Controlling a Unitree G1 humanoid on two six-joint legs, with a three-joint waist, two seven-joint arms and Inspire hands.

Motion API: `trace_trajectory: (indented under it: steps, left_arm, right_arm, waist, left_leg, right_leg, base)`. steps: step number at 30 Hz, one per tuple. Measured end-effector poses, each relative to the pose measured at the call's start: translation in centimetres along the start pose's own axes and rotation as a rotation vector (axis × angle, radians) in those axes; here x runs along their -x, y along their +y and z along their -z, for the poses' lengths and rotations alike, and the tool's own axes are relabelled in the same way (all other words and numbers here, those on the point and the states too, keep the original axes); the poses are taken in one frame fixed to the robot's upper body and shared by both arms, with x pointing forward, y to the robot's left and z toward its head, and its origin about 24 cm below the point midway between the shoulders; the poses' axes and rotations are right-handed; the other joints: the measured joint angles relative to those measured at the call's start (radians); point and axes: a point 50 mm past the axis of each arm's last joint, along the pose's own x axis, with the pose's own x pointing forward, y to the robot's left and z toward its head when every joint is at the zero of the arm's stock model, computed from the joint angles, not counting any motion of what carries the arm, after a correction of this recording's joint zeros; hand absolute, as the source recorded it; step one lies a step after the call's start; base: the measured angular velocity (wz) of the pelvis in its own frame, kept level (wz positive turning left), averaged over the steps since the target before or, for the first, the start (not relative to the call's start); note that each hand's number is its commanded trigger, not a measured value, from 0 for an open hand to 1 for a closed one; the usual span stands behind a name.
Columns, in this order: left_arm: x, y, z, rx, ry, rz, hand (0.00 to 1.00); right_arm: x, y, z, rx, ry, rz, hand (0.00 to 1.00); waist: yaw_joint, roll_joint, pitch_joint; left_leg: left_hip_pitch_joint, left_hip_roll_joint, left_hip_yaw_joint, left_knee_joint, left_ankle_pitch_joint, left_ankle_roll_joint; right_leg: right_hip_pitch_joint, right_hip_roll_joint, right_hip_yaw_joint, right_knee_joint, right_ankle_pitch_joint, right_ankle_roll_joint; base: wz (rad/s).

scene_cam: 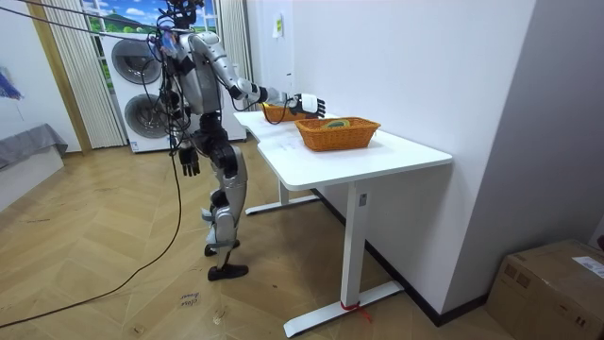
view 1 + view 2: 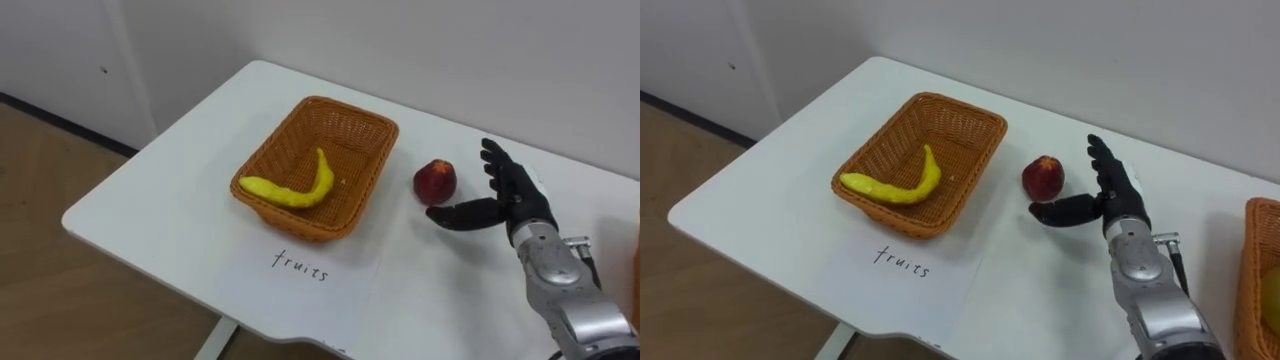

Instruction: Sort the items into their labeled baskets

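Apple [image 2: 435,181] sat on the table [image 2: 140,205], just outside the basket [image 2: 378,128], between its rim and my right hand [image 2: 515,200]. And there was that hand: fingers straight up, thumb reaching low toward the fruit, gripping nothing, set beside it, I'd judge, to close round it. Touching or not, I couldn't tell. Banana [image 2: 295,190] already lay in the basket, so the apple looked next. A paper sheet [image 2: 300,270] lay at the basket's near edge, marking it. My left hand [image 1: 190,161] hung at my side. White tabletop, plain wall, a second basket [image 2: 1258,270] to my right, wood floor [image 1: 113,236], washers [image 1: 137,66] across the room.
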Motion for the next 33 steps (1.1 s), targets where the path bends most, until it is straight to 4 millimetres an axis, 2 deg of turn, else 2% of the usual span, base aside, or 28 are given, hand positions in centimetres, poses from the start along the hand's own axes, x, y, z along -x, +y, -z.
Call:
trace_trajectory:
  steps: [8,13,17,28,33]
  left_arm:
    - [0.1,-0.2,0.5,0.000,0.011,0.015,0.00]
    - [0.1,-0.1,0.5,0.003,0.011,0.013,0.00]
    - [0.1,-0.1,0.5,0.001,0.011,0.012,0.00]
    - [0.2,-0.3,0.5,-0.017,0.010,0.010,0.00]
    - [0.2,-0.4,0.8,-0.020,0.023,0.012,0.00]
  right_arm:
    - [0.0,-0.1,0.6,0.005,0.027,0.003,0.00]
    - [0.0,-0.1,0.8,0.006,0.035,0.005,0.00]
    - [0.0,-0.2,1.4,0.010,0.058,0.010,0.00]
    - [0.1,-0.1,2.9,0.032,0.120,0.001,0.00]
    - [0.2,0.2,3.4,0.041,0.143,-0.012,0.00]
  waist:
    - [0.004,-0.005,0.0035]
    - [0.004,-0.011,0.0117]
    - [0.008,-0.015,0.0108]
    - [0.008,-0.009,0.0108]
    - [0.013,0.000,0.0047]
  left_leg:
    - [-0.007,-0.001,-0.004,0.007,0.000,0.000]
    - [-0.012,-0.002,-0.007,0.013,0.000,0.000]
    - [-0.016,-0.002,-0.007,0.014,0.000,0.000]
    - [-0.017,-0.002,-0.009,0.024,0.000,0.000]
    - [-0.017,-0.002,-0.009,0.032,0.000,0.000]
  right_leg:
    - [0.002,-0.001,-0.004,0.000,-0.001,0.000]
    - [-0.001,0.000,-0.006,0.002,-0.001,0.000]
    - [-0.003,0.000,-0.006,0.002,-0.002,0.000]
    - [-0.002,-0.002,-0.009,0.015,-0.004,0.000]
    - [0.003,-0.003,-0.012,0.019,-0.006,-0.001]
  base:
    - [0.00]
    - [0.01]
    - [0.00]
    - [0.01]
    - [0.01]
